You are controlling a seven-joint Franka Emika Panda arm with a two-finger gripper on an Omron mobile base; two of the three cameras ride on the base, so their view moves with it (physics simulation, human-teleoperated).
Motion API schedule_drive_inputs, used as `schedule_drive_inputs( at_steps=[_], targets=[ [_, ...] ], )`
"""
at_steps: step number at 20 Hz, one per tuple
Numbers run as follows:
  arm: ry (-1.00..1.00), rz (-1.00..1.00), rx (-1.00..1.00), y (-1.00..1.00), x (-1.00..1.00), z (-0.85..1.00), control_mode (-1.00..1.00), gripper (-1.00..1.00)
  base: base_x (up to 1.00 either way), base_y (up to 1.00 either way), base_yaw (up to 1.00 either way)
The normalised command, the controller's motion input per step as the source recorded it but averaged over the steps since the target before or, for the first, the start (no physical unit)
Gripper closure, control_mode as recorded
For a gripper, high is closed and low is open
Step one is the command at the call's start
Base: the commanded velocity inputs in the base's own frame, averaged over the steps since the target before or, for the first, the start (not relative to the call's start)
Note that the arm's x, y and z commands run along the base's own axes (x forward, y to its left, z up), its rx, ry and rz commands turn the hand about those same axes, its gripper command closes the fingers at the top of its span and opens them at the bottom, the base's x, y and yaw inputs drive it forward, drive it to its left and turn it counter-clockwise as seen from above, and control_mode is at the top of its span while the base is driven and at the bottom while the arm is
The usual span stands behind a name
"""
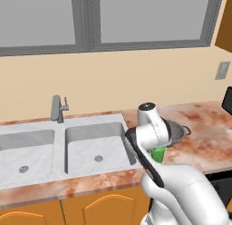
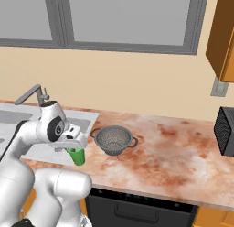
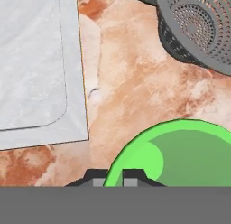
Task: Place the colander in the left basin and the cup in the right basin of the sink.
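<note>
Gripper (image 3: pixel 115 177) is pinching the cup's (image 2: pixel 77 156) rim on the counter (image 2: pixel 173 148), near its front edge beside the sink (image 1: pixel 63 147). Colander (image 2: pixel 113 139) is waiting just beside the cup. Judged next: lifting, carrying over the right basin (image 1: pixel 97 149).

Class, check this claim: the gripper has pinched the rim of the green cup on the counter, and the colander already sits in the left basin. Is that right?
Not quite. The gripper does pinch the green cup's rim, but the colander is not in the left basin. It stands on the counter beside the cup, right of the sink, as the right base view shows.
</note>
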Motion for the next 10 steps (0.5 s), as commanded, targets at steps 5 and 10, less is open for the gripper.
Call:
schedule_drive_inputs(
  at_steps=[5, 10],
  targets=[
    [0.0, 0.31, -0.02, 0.57, 0.16, 0.0, -1.0, 1.0, 0.0, 0.0, 0.0],
    [0.03, 0.38, 0.04, 0.34, 0.21, 0.01, -1.0, 1.0, 0.0, 0.0, 0.0]
  ],
)
